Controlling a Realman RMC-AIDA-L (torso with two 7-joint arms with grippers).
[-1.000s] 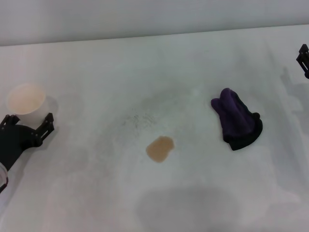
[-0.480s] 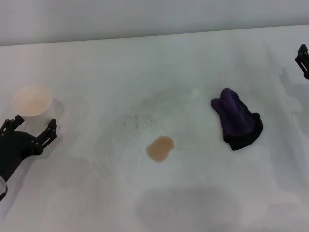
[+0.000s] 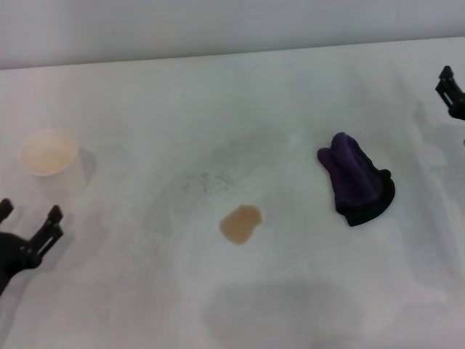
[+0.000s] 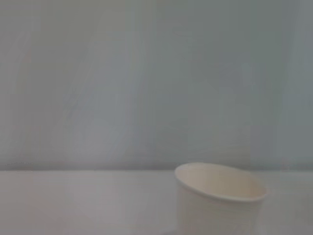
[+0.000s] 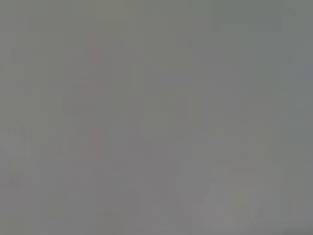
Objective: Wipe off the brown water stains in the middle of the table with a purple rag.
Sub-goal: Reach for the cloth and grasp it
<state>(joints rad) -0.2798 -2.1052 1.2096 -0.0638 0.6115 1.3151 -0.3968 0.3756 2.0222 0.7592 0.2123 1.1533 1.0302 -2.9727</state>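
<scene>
Left gripper [image 3: 27, 229] has backed off from the paper cup [image 3: 48, 154] over the last second: a second ago its fingers flanked the cup's near side, now they sit well clear of it toward the robot, at the lower left edge of the head view, spread open and holding nothing. The cup stands upright and alone on the tabletop [image 3: 145, 291]; the left wrist view shows it [image 4: 220, 196] free-standing against a plain wall, no fingers in sight. Right gripper [image 3: 450, 91] shows only as a dark tip at the far right edge, a touch further in than before; whether its fingers are open or closed I cannot tell, and its wrist view is a blank grey field. The purple rag [image 3: 356, 182] lies bunched and untouched right of centre, apart from both grippers. The brown water stains [image 3: 240, 224] sit as one tan blotch at mid-table, unsmeared, just near a faint grey speckled smudge [image 3: 211, 180]. Judgement: the left arm looks finished with the cup and is retiring; wiping has not begun, and the rag pickup falls to the right arm, the closer one.
</scene>
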